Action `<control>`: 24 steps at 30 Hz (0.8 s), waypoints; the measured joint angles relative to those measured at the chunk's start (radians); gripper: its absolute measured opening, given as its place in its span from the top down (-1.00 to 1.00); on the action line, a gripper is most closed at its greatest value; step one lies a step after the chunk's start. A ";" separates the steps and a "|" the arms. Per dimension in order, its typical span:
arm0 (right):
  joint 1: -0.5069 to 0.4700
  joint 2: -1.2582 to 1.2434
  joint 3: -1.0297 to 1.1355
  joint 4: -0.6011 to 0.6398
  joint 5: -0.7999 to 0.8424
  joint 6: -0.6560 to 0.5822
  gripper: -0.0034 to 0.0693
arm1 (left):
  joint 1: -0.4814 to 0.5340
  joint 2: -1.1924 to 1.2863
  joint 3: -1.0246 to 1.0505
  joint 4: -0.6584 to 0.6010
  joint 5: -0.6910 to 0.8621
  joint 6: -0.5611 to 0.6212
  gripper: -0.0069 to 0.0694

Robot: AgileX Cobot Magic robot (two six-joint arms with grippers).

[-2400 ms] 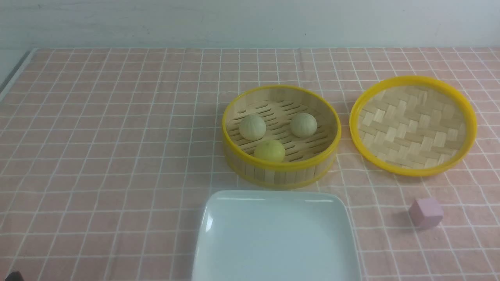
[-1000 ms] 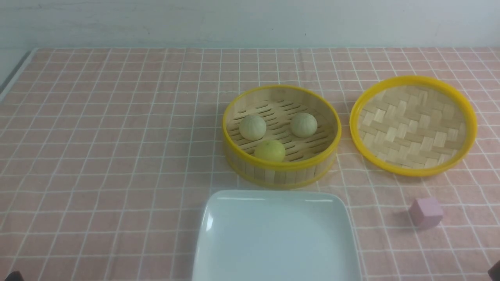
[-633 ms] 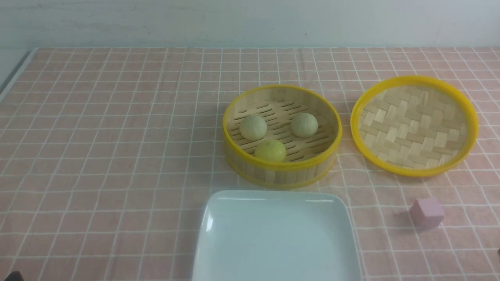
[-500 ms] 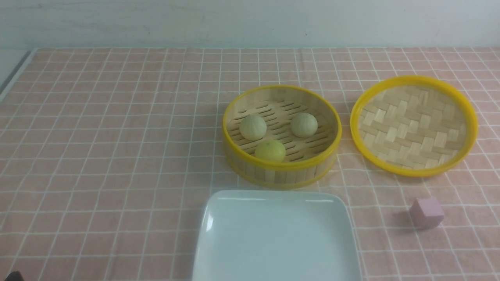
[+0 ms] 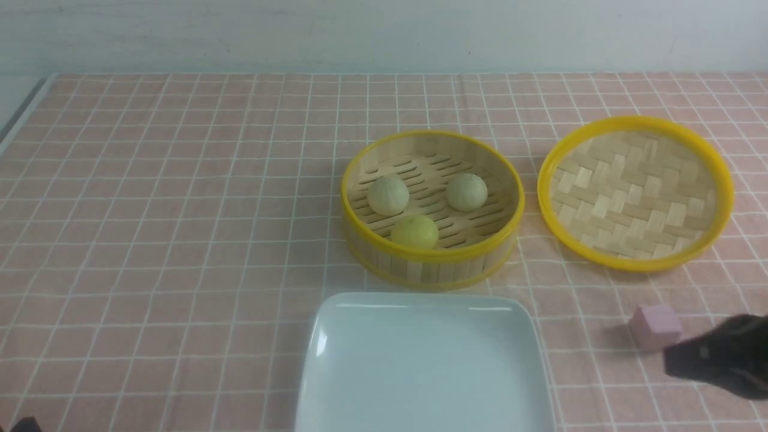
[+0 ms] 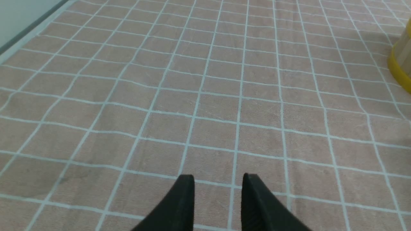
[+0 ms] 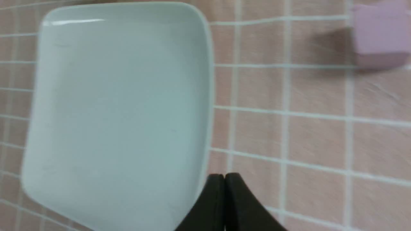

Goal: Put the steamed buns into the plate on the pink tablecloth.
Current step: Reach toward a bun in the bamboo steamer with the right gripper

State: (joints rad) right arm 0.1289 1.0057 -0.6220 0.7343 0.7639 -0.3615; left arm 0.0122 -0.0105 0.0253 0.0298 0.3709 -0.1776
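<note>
Three steamed buns (image 5: 414, 231) sit in the bamboo steamer (image 5: 432, 267), well ahead and left of the right gripper (image 7: 224, 175), so the plate (image 5: 420, 360) to its left has nothing on it yet. The lid (image 5: 635, 192) lies flipped alongside, I'd guess to leave the buns reachable. Right gripper's fingers are pressed together, empty, just beside the pink cube (image 5: 654, 326). Left gripper (image 6: 218, 178) is spread apart over bare pink tablecloth (image 6: 224, 96). Buns look smooth, round, probably squishy. The plate's glossy with a raised rim and the steamer floor's slatted.
</note>
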 joint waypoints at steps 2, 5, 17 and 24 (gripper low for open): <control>0.043 0.062 -0.031 0.107 -0.060 -0.125 0.72 | 0.000 0.000 0.000 -0.024 0.000 0.000 0.19; 0.110 0.146 -0.100 0.185 -0.157 -0.251 0.54 | 0.000 0.000 0.000 -0.030 0.000 0.000 0.19; 0.223 0.715 -0.606 0.050 -0.292 -0.311 -0.07 | 0.000 -0.001 -0.001 -0.040 0.000 0.000 0.19; 0.224 0.960 -0.865 -0.103 -0.264 -0.288 -0.08 | 0.000 -0.001 -0.001 -0.040 0.000 0.000 0.19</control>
State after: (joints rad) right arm 0.3531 1.9659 -1.4873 0.6314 0.5001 -0.6495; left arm 0.0122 -0.0114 0.0245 -0.0101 0.3709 -0.1776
